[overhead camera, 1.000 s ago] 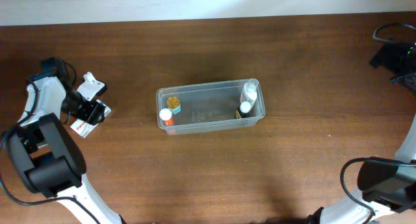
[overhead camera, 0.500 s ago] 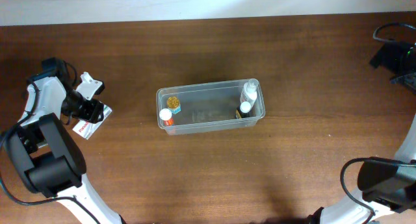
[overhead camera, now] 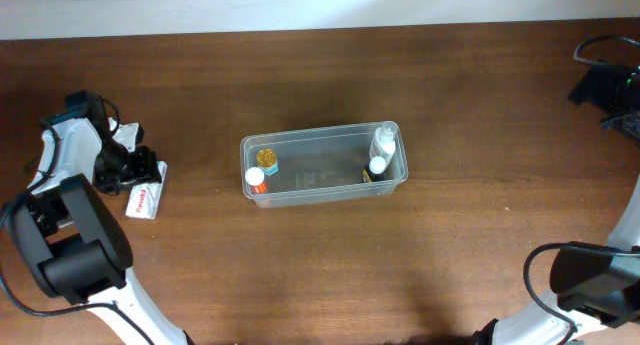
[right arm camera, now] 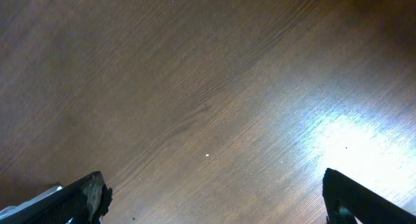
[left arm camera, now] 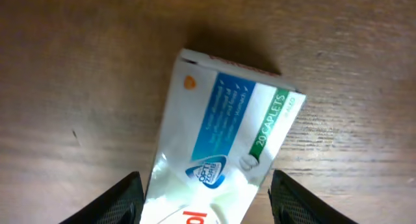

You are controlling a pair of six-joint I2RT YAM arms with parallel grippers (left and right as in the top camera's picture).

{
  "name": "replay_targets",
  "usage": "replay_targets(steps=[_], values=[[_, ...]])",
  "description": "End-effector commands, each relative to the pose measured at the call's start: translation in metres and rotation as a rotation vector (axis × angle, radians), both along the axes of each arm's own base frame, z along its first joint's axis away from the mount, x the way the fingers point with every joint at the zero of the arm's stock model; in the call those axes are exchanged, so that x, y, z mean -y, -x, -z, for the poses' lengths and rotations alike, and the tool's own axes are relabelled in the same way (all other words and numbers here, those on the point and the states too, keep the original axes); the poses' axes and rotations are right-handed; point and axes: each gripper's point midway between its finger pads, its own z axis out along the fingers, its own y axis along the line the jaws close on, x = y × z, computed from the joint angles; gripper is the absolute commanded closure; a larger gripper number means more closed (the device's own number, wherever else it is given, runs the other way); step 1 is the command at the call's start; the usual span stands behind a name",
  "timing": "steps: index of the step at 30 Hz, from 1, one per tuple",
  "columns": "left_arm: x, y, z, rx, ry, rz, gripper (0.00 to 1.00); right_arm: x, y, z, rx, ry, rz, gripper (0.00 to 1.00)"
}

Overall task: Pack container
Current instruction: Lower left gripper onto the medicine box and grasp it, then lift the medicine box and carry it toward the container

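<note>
The container (overhead camera: 323, 187) is a clear rectangular tub at the table's middle. Two small bottles (overhead camera: 260, 169) stand at its left end and two white-capped bottles (overhead camera: 380, 153) at its right end. A white box (overhead camera: 146, 198) with blue, green and red print lies left of the container. In the left wrist view the box (left arm camera: 224, 120) has its near end between my left gripper's (left arm camera: 205, 201) fingers, which are part open and not gripping it. My left gripper (overhead camera: 133, 171) is low over the table. My right gripper (right arm camera: 214, 198) is wide open and empty over bare wood, at the far right (overhead camera: 605, 85).
The brown wooden table (overhead camera: 480, 245) extends around the container. The white back wall runs along the far edge. The arm bases stand at the lower left (overhead camera: 75, 255) and lower right (overhead camera: 595, 275).
My left wrist has turned, and the white box has swung with it from a tilted pose to nearly upright in the view, shifting slightly right. The right arm has not moved.
</note>
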Motion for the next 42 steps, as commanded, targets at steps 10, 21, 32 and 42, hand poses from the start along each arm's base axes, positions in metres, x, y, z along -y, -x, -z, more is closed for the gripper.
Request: replay_targets(steps=[10, 21, 32, 42], values=[[0.020, -0.003, 0.004, 0.012, 0.124, -0.119, 0.37, 0.001, 0.001, -0.010, 0.028, 0.013, 0.008, 0.02], [0.023, 0.010, 0.013, -0.017, 0.112, 0.012, 0.36, 0.001, 0.001, -0.010, 0.028, 0.013, 0.008, 0.02], [0.023, 0.010, 0.014, -0.020, 0.104, 0.031, 0.63, 0.001, 0.001, -0.010, 0.028, 0.012, 0.008, 0.02], [0.025, 0.014, 0.010, -0.044, 0.105, 0.036, 0.63, 0.001, 0.001, -0.010, 0.028, 0.012, 0.008, 0.02]])
